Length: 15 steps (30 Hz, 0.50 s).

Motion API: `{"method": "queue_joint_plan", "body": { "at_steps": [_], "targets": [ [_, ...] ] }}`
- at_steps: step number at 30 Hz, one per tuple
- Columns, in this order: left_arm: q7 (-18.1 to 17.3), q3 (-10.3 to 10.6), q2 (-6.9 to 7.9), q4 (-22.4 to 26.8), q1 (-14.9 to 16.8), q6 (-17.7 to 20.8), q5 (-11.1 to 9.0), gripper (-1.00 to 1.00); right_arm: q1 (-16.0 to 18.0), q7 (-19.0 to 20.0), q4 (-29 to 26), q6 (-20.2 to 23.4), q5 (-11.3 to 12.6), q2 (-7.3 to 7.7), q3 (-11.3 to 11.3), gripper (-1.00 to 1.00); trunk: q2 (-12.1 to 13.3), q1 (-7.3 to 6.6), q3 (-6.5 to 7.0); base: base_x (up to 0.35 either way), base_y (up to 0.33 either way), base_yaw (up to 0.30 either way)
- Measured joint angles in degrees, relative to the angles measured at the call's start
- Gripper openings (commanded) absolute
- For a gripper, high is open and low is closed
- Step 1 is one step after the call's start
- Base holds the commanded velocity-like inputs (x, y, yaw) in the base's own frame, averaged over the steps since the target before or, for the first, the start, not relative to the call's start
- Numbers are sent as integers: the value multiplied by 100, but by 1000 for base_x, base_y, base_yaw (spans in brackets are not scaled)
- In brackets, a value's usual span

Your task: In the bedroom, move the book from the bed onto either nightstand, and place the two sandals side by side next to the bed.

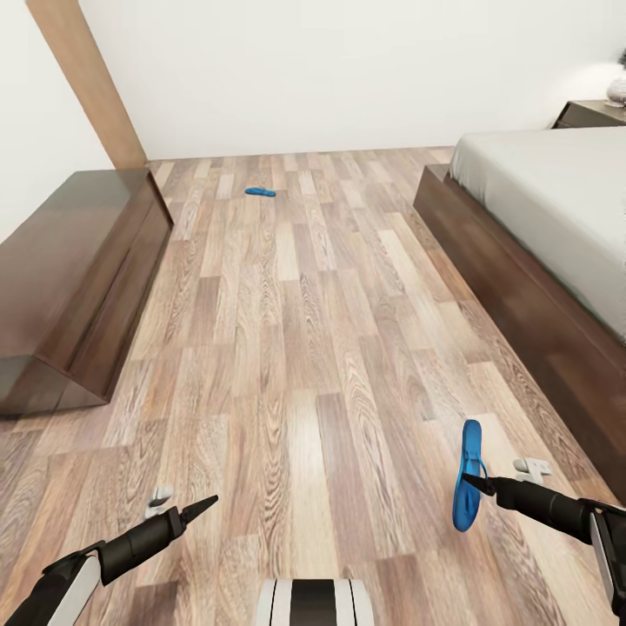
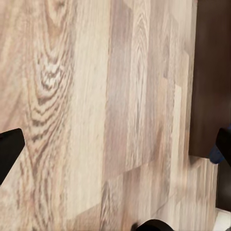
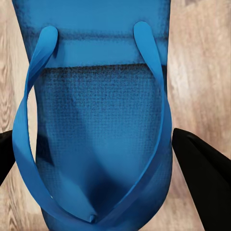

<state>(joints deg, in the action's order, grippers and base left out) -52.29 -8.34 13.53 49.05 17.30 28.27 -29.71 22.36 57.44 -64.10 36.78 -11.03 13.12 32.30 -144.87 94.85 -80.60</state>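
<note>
I've got one sandal [image 1: 469, 476] pinched in my right gripper [image 1: 476, 478], hanging off the floor beside the bed frame. It's bright blue and flat; my right wrist view shows a thin sole with a fine pebbled texture and two smooth straps meeting in a V. My left gripper [image 1: 211, 502] holds nothing; its black fingers sit apart over bare planks. The floor [image 1: 296, 348] is brown wood-plank with strong grain. On my right runs the bed [image 1: 539, 261], dark wooden frame, plain pale mattress. On my left, a long glossy dark-brown cabinet [image 1: 78, 269]. Further off, the second sandal [image 1: 260, 191] lies flat near the white wall. Far right, a nightstand [image 1: 591, 113].
</note>
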Motion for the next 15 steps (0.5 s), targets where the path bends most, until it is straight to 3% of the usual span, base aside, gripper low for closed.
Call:
{"method": "queue_joint_plan", "body": {
  "at_steps": [15],
  "targets": [
    [6, 1, 0, 0, 0, 0, 2, 100, 0, 0, 0, 0, 0, 0, 3, -100, 20, -39, 333, 0, 0, 0]
  ]
}}
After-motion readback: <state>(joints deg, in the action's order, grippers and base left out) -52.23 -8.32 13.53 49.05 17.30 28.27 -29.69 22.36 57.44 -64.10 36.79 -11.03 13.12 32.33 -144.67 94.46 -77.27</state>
